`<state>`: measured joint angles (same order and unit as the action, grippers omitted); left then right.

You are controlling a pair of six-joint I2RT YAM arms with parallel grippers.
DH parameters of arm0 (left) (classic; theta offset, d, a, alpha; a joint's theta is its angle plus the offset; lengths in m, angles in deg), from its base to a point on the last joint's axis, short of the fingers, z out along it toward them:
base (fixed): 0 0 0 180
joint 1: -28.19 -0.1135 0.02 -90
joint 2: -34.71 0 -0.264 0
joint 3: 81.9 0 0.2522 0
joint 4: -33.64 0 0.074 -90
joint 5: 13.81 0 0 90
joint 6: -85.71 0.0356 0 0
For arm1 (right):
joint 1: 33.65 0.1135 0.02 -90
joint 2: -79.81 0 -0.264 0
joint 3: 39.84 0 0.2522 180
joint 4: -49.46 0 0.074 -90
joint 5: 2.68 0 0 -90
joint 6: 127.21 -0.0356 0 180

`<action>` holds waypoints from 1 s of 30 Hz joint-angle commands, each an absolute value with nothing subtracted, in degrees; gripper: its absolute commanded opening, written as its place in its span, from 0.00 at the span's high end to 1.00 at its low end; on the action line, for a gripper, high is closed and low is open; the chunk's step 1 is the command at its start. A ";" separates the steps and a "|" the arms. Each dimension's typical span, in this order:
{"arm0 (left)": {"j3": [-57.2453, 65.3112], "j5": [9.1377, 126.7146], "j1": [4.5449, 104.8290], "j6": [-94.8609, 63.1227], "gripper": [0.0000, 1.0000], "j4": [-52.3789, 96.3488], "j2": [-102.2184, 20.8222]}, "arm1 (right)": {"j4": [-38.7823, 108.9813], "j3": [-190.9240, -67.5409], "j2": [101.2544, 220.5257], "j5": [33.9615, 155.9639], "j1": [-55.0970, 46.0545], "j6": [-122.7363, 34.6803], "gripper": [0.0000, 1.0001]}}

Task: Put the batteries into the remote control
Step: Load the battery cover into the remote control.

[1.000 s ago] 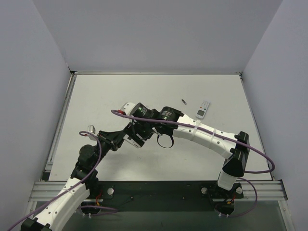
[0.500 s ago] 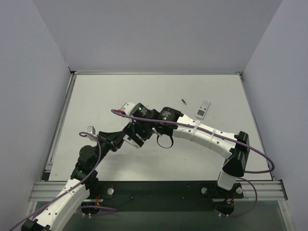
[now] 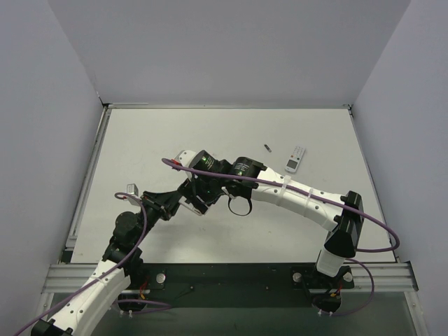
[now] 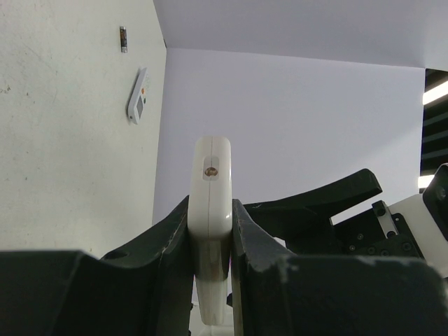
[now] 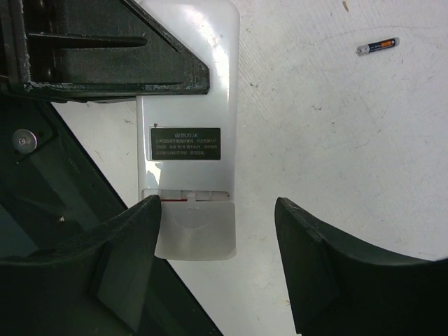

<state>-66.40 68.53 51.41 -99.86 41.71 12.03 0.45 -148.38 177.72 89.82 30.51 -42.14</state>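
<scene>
left pincer [image 4: 211, 213] clamped tight on remote [image 4: 212, 164], held edge-on with its white side to the wrist cam

right pincer [image 5: 217, 234] open, jaws well apart, gripping nothing, hovering over the remote's white back

right wrist view: remote runs 12 to 6, label [image 5: 185, 143] mid-body, cover [image 5: 196, 234] end at 6 sits in the gap between the fingers [image 5: 126, 266]. It's tight up to the 9 o'clock finger, can't tell if touching; clear gap to the 3 o'clock finger

thin red strip at the cover seam, can't tell what it is

top view: both pincers meet just left of desk [image 3: 154, 140] centre. White-faced second remote [image 3: 296, 159] lies at 2 o'clock from them, well apart; dark cell [image 3: 267, 148] near it at its 10 o'clock, both flat on desk
</scene>
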 commanded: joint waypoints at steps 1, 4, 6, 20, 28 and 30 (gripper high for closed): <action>-75.69 69.60 51.65 -102.29 1.00 47.30 12.65 | -0.61 -147.29 175.26 90.22 30.78 -42.57 0.40; -75.69 69.60 51.65 -102.11 1.00 47.30 12.38 | 0.19 -147.29 174.91 89.70 30.78 -42.31 0.41; -75.69 69.51 51.65 -101.85 1.00 47.39 12.30 | 0.97 -147.38 174.56 89.34 30.78 -41.96 0.41; -75.69 69.24 51.65 -101.32 1.00 47.48 12.03 | 6.25 -145.62 170.08 88.55 30.77 -40.82 0.49; -75.78 69.33 51.65 -101.50 1.00 48.00 12.12 | 6.43 -142.55 169.02 88.73 30.42 -41.34 0.62; -75.78 69.42 51.65 -101.58 1.00 48.27 11.94 | 6.52 -141.93 169.11 88.99 30.34 -41.61 0.65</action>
